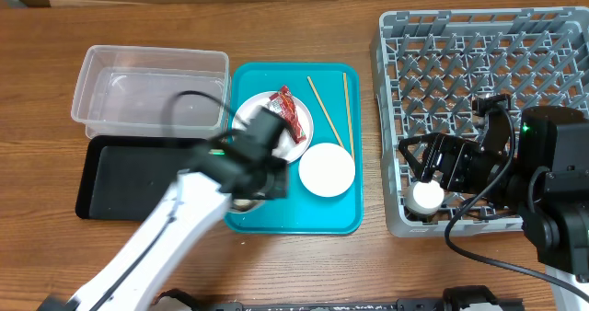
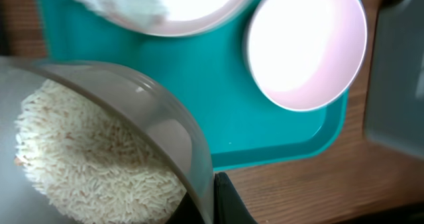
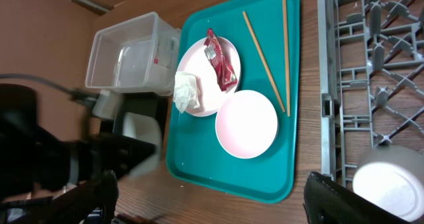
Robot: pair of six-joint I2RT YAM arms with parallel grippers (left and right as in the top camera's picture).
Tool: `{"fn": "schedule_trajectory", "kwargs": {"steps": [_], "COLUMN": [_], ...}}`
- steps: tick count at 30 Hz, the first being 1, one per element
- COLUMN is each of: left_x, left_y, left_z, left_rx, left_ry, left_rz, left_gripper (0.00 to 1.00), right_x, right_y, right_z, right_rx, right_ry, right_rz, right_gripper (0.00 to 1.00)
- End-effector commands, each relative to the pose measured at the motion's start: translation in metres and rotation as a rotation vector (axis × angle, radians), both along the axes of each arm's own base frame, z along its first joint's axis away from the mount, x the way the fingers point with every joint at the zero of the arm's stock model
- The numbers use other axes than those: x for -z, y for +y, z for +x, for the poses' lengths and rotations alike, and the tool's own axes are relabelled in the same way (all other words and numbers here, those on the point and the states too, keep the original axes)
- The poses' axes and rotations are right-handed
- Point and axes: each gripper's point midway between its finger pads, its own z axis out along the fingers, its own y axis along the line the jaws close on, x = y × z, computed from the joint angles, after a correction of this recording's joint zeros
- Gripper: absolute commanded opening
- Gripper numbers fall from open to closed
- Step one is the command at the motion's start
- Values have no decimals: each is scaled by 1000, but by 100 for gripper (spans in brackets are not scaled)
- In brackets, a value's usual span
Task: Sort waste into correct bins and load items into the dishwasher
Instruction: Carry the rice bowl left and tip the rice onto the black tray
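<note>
- Bowl (image 2: 165, 118) is sitting closest to the left wrist lens, and loose white rice (image 2: 86, 158) is covering its inside.
- Left gripper (image 2: 213, 194) is pinching the bowl rim. 1 dark finger (image 2: 228, 201) is showing on the outer wall, the other is hidden.
- Overhead, the bowl is hanging at the left front part of the teal serving tray (image 3: 199, 158), next to the black tray (image 1: 129, 178). This arm is blurring in frame.
- Clear tub (image 3: 129, 58) is standing just behind the black tray.
- Large plate (image 3: 195, 61) is lying on the teal tray, carrying the red snack wrapper (image 3: 222, 61) and the crumpled tissue (image 3: 187, 91).
- Smaller dish (image 3: 246, 123) is lying beside it.
- 2 chopsticks (image 3: 264, 61) are lying on the teal tray's right side.
- Right gripper (image 1: 421, 164) is hovering over the grey dish rack (image 1: 479, 63), jaws spread wide and gripping nothing.
- Small white cup (image 3: 391, 187) is sitting in the rack's front left corner, just outside 1 finger (image 3: 338, 201).
</note>
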Motion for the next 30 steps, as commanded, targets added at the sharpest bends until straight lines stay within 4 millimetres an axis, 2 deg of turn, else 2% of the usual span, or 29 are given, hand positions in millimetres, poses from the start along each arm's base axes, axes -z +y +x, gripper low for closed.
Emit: {"fn": "schedule_trajectory", "kwargs": {"steps": [1,5,11,16,19,22,24,30], "left_x": [-15,-23,-39,-37,-43,-32,-27,-32], "left_y": [28,57,106,144,149,153,153,151], "left_z": [7,20,43,55,63,72,74,70], "left_rx": [-62,-106,-156,-225,-234,-293,-337,-367], "left_ry": [44,59,-57,-127,-178,-150,-112,-110], "left_rz": [-147,-376,-697,-896,-1083,-1207,-1268,-1329], "left_gripper": [4,4,4,4,4,4,4,4], "right_x": [-6,-6,-6,-6,-6,-5,-5,-5], "right_y": [1,0,-2,-2,-2,-3,-3,-3], "right_z": [0,0,1,1,1,2,2,2], "right_rx": [-8,-4,3,3,3,8,8,8], "right_ry": [-23,-23,-25,-25,-25,-26,-25,-24], "right_rz": [0,-3,-11,-11,-11,-16,-16,-16], "right_gripper": [91,91,92,92,92,92,92,92]}}
